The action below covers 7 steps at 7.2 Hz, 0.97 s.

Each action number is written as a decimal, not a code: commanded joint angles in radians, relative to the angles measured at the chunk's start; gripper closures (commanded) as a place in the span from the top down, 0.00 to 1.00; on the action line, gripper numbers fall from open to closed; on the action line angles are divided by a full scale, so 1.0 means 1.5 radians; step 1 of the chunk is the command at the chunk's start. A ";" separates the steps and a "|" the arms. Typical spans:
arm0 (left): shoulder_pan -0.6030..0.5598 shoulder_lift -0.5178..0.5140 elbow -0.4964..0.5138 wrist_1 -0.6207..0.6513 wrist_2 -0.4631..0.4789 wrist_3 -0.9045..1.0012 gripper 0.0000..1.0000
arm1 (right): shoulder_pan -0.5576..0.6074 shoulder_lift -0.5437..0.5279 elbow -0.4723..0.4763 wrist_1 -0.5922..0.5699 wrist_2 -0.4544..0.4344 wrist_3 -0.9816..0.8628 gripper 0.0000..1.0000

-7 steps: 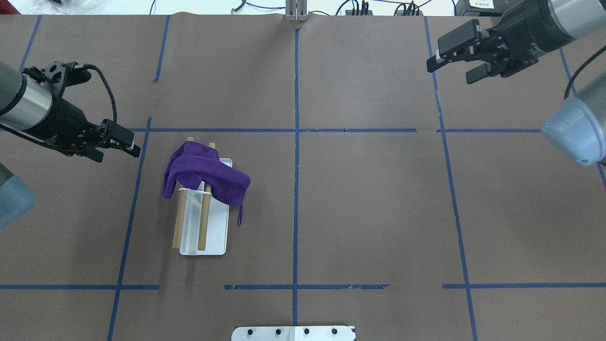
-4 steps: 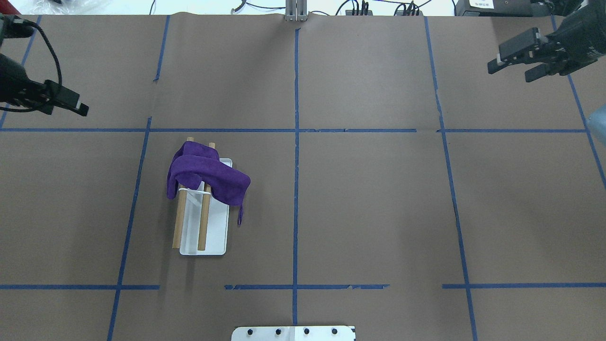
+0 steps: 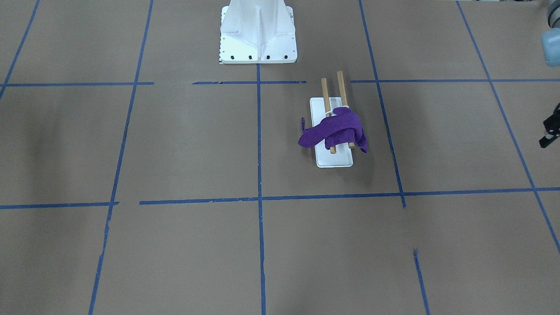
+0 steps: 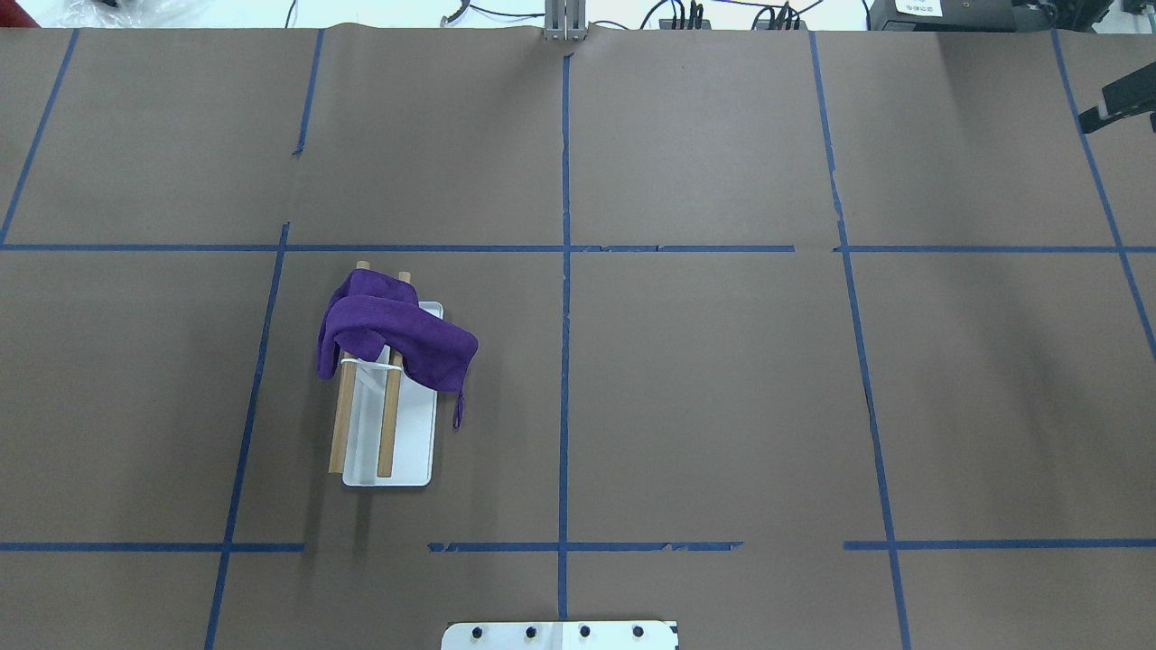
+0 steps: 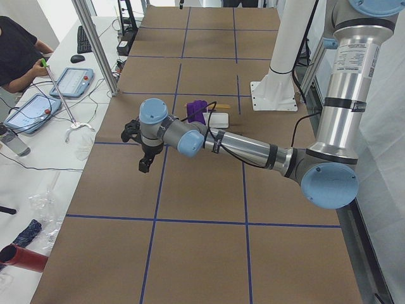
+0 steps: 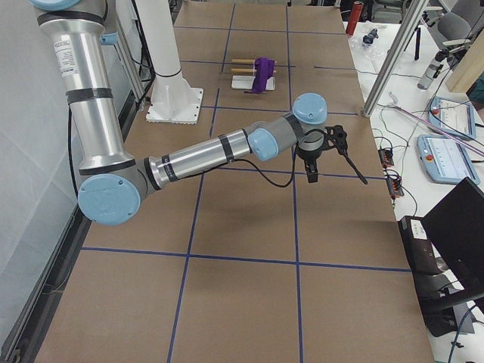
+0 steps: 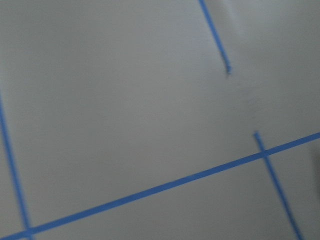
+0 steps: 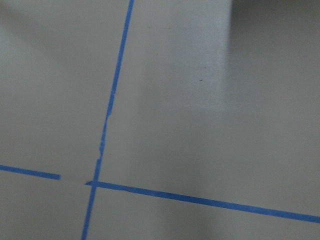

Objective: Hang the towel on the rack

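Where the purple towel (image 4: 397,334) lies, bunched rather than spread, it covers the upper ends of the rack (image 4: 411,456) in the overhead view, left of the frame's centre. It is draped across both wooden dowels (image 4: 386,433). One fold hangs off the left dowel's outer side, and the other slopes down to the right, over the edge of the white base plate and onto the brown paper (image 4: 722,379). A thin purple tag (image 4: 458,411) trails from its lower right corner. The lower halves of the dowels and the thin white cross support (image 4: 370,366) just below the cloth are uncovered. In the front-facing view the towel (image 3: 334,131) sits on the near end of the rack (image 3: 334,161), right of centre. The white bolted robot pedestal (image 3: 258,30) stands well apart at the top. Blue tape lines (image 4: 564,361) divide the paper into squares around the rack. The left gripper (image 5: 144,161) hangs over bare paper near the table's far side from the robot, well apart from the towel. Only a dark sliver of it (image 3: 550,131) shows at the front-facing view's right edge, but its fingers stand open. The right gripper (image 6: 313,168) is likewise out over bare paper, cut off by the overhead view's upper right edge (image 4: 1120,99), and it is open too. Both wrist views are blurred and show only paper and tape. A seated operator (image 5: 19,50) is at the side bench in the upper left of the left-side view.
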 commanded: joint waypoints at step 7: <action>-0.095 0.064 0.037 0.166 -0.030 0.105 1.00 | 0.072 -0.067 -0.063 -0.210 -0.061 -0.343 1.00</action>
